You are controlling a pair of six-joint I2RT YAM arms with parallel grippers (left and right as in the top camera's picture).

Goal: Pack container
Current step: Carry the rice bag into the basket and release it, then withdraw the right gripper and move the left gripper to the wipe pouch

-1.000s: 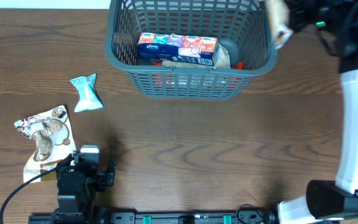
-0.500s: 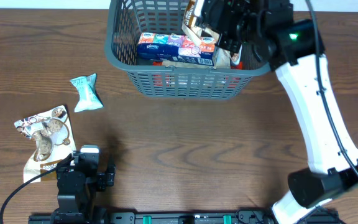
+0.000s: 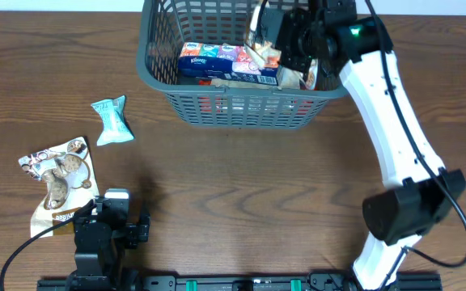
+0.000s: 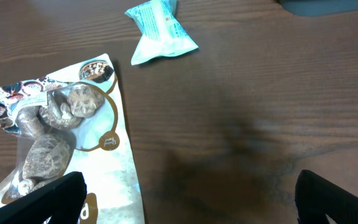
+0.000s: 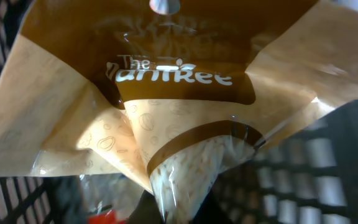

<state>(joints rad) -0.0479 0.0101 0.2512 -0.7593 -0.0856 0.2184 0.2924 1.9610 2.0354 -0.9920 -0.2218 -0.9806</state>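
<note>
Two arms stand at the table, and only the right one reaches over the basket. The right gripper is pinched together on the top of a tan snack bag. The bag hangs from it, with a brown band, white lettering and pale crumbly contents showing through a clear patch.

Directly beneath this gripper sits the container, a dark grey lattice basket at the far edge of the table. The bag dangles over its right half; whether it touches anything inside cannot be told. Just to the left of the gripper, down in the basket, lies a tissue multipack with blue, red and green panels.

The left gripper sits near the front edge of the table, well apart from the basket, with its jaws spread wide and nothing between them. A cookie pack lies flat on the wood beside its left finger, one corner reaching the fingertip. Farther ahead of this gripper, apart from the cookie pack, lies a small teal packet.
</note>
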